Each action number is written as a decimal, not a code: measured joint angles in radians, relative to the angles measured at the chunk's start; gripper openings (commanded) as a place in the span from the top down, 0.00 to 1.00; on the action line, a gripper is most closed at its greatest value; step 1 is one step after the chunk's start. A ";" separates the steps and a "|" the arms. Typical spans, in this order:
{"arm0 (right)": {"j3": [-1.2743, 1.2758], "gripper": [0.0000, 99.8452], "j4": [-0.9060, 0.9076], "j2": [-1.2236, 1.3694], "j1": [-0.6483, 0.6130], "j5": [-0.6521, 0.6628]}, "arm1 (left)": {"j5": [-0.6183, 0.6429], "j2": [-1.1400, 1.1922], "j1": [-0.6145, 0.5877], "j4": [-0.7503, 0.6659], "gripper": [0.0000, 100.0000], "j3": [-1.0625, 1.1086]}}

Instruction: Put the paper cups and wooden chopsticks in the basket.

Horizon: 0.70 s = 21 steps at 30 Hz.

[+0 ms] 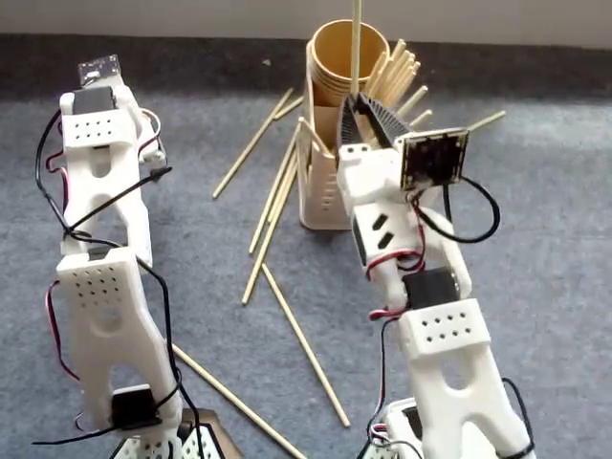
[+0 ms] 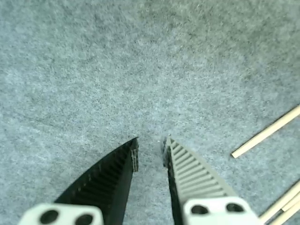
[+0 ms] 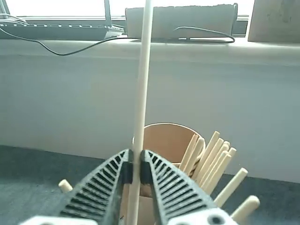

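A pale slatted basket (image 1: 321, 196) stands at the back middle of the grey carpet. Inside it sit a tan paper cup (image 1: 337, 59) and a bunch of wooden chopsticks (image 1: 400, 75). My right gripper (image 1: 360, 103) is just above the basket's rim, shut on one chopstick (image 1: 356, 33) held upright. The right wrist view shows that gripper (image 3: 135, 165) clamping the stick (image 3: 143, 79) in front of the cup (image 3: 168, 140) and the bunched chopsticks (image 3: 212, 157). My left gripper (image 2: 150, 146) hangs open over bare carpet, with loose chopsticks (image 2: 267, 136) off to one side.
Several loose chopsticks lie on the carpet: one (image 1: 252, 143) left of the basket, a pair (image 1: 272, 208) leaning by its front, one (image 1: 306, 346) between the arms, one (image 1: 229, 400) near the left arm's base (image 1: 105, 316). A wall ledge (image 3: 187, 47) runs behind the basket.
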 measured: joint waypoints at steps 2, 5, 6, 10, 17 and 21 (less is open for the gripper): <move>-0.071 0.99 0.000 0.074 0.000 0.000 | 0.000 0.000 0.000 0.000 0.89 0.000; -0.150 0.99 0.000 0.173 0.000 0.002 | 0.000 0.000 0.000 0.000 0.89 0.000; -0.175 0.99 0.000 0.206 0.000 0.003 | 0.000 0.000 0.000 0.000 0.89 0.000; -0.236 0.99 0.000 0.318 0.000 0.005 | 0.000 0.000 0.000 0.000 0.89 0.000; -0.255 0.99 -0.002 0.400 0.000 0.005 | 0.000 0.000 0.000 0.000 0.89 0.000; -0.256 0.98 -0.002 0.400 0.000 0.005 | 0.000 0.000 0.000 0.000 0.89 0.000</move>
